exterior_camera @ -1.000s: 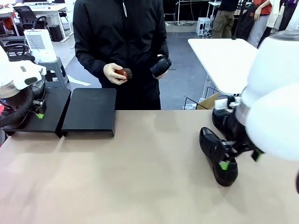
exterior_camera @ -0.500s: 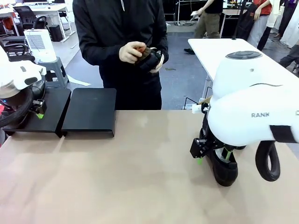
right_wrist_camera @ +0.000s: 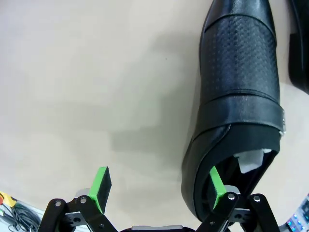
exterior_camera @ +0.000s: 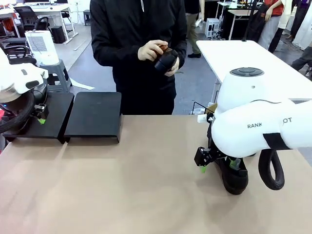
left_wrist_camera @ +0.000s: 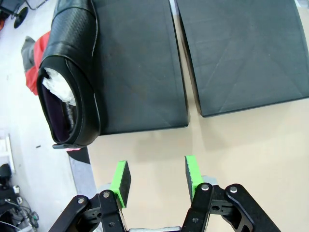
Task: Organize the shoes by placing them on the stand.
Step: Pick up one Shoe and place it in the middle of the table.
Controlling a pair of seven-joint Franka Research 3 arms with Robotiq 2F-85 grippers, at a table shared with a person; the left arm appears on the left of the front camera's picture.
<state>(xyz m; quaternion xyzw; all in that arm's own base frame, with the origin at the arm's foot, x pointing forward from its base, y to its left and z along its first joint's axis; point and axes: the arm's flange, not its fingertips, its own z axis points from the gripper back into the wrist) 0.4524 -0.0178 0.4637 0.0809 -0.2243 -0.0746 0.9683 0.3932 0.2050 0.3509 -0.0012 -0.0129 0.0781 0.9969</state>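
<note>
A glossy black shoe lies on the tan table at the right; its paper-stuffed heel faces my right gripper. That gripper is open and hangs low over the shoe's heel end. One green pad overlaps the heel rim, the other stands over bare table. A second shoe lies just beyond. The stand is two black panels at the back left. One shoe rests on the left panel. My left gripper is open over the table before the stand. The person holds another shoe.
The person stands at the far edge, both hands raised at chest height around the shoe. The right panel of the stand is bare. A white table stands behind at the right. Open tabletop spans the middle.
My right arm has swung left and turned over the shoe, bringing its gripper to the heel end. The person has raised both hands together onto the held shoe. The left arm is still.
</note>
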